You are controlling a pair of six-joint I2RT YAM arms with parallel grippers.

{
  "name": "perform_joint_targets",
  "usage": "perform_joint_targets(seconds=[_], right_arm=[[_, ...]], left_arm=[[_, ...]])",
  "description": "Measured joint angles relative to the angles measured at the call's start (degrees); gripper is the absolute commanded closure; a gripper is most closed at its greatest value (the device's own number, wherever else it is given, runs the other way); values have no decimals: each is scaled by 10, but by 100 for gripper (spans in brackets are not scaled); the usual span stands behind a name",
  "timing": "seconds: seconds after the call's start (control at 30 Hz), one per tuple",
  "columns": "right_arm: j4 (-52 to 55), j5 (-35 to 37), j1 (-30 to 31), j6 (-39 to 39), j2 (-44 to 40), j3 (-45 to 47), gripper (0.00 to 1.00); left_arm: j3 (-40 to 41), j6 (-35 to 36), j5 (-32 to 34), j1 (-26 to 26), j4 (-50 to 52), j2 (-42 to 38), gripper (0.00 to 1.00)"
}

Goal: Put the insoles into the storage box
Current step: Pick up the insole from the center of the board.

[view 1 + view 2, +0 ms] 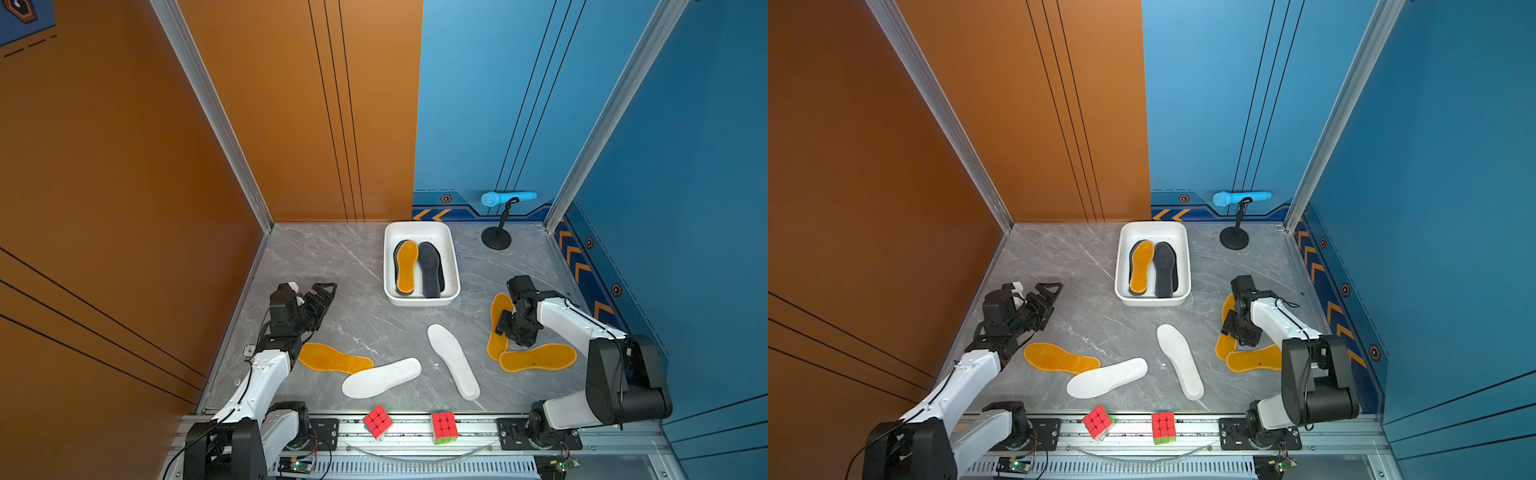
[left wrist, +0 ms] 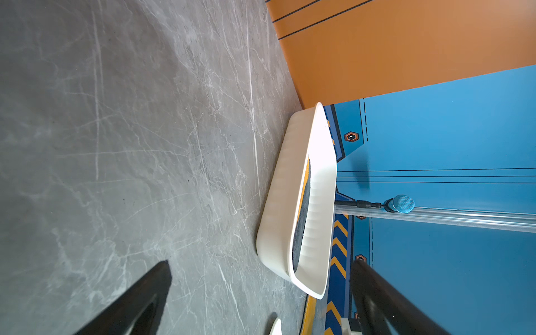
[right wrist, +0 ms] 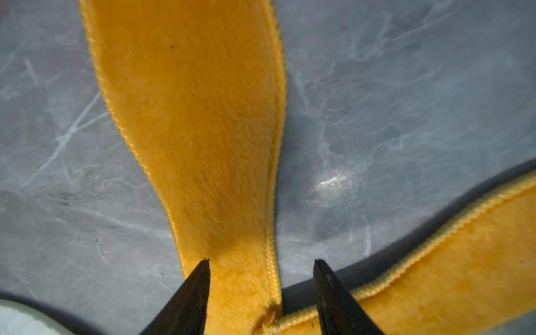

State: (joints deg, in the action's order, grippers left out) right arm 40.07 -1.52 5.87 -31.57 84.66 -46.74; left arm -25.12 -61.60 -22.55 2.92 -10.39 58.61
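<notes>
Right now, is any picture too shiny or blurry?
Right wrist view: a white glare spot on the table, and a dark shadow edging the orange insole beside the right tool. Left wrist view: the storage box is washed-out white inside; the left tool's fingers look blurry.

A fuzzy orange insole point(image 3: 197, 121) lies flat on the grey marbled bench point(image 3: 406, 87), its stitched rim plain along both long sides. It narrows toward the right pincer point(image 3: 261, 261), whose two black fingertips point(image 3: 197, 290) stand apart, one over the insole's edge, the other just past the opposite edge. A second orange insole point(image 3: 435, 261) runs off at an angle, its end touching the first one's by the pincer, with a dark shadow along its rim. A pale rounded shape point(image 3: 17, 322) is too blurred to identify.
</notes>
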Motion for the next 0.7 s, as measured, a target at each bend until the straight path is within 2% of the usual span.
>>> perform_joint_targets(seconds=[0.13,0.27,0.7], right_arm=[[-16,0,11,0,26,0,47],[-26,-3,17,-3,32,-2,63],[-91,0,21,1,11,19,91]], left_arm=[[0,0,0,0,0,0,2],[0,0,2,0,5,0,2],[0,0,9,0,16,-3,2]])
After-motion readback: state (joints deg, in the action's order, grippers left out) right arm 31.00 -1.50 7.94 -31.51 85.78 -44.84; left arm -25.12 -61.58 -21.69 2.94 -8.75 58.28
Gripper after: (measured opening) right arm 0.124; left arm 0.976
